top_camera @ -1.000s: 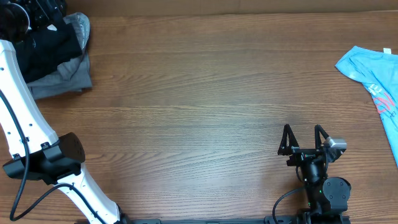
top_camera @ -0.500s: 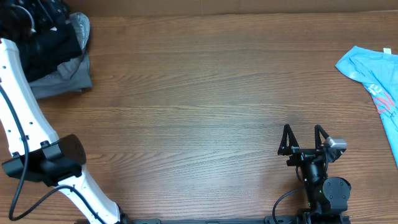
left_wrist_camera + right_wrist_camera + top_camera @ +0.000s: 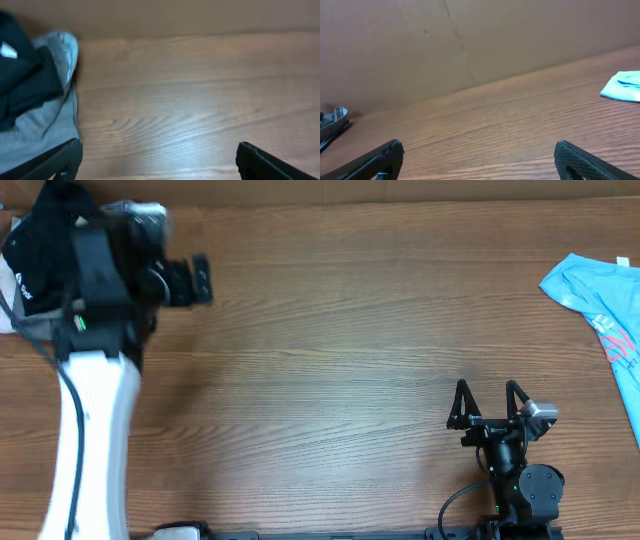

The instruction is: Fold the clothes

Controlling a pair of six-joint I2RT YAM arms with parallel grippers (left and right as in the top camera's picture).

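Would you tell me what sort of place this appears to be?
Probably a robotics lab bench: a left arm and right arm mounted at a wooden table, with a blue shirt awaiting folding and dark clothes already folded and stacked.

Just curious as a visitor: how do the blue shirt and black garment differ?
The blue shirt lies alone at the right edge, partly out of view; the black garment sits atop a grey one at the left. The left arm hovers by the black garment; no arm is near the blue shirt. Neither is gripped.
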